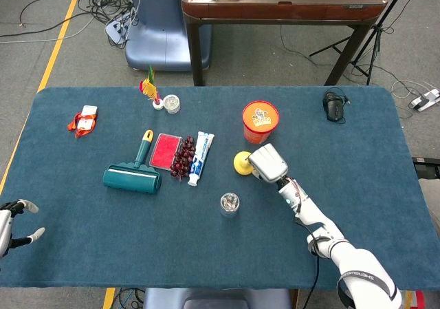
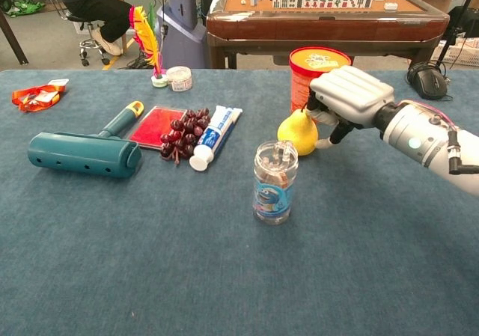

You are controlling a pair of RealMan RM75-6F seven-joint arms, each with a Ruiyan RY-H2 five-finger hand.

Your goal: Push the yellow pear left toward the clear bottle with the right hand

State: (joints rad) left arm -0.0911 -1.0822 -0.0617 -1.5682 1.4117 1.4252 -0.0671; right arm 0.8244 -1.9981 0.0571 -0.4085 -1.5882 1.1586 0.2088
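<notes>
The yellow pear [image 1: 241, 162] [image 2: 296, 134] stands upright on the blue table, just behind and right of the clear bottle [image 1: 229, 203] [image 2: 275, 173], a small gap apart. My right hand [image 1: 267, 162] [image 2: 350, 95] presses against the pear's right side, fingers curled down, holding nothing. The pear's right edge is hidden behind the hand. At the table's near left edge, my left hand [image 1: 14, 221] hovers with fingers apart, empty.
A red tub [image 1: 260, 120] [image 2: 314, 66] stands right behind the pear. Toothpaste [image 1: 200, 156], grapes [image 1: 182, 159], a red case and a teal lint roller [image 1: 134, 175] lie to the left. A black mouse [image 1: 334, 105] sits at the far right.
</notes>
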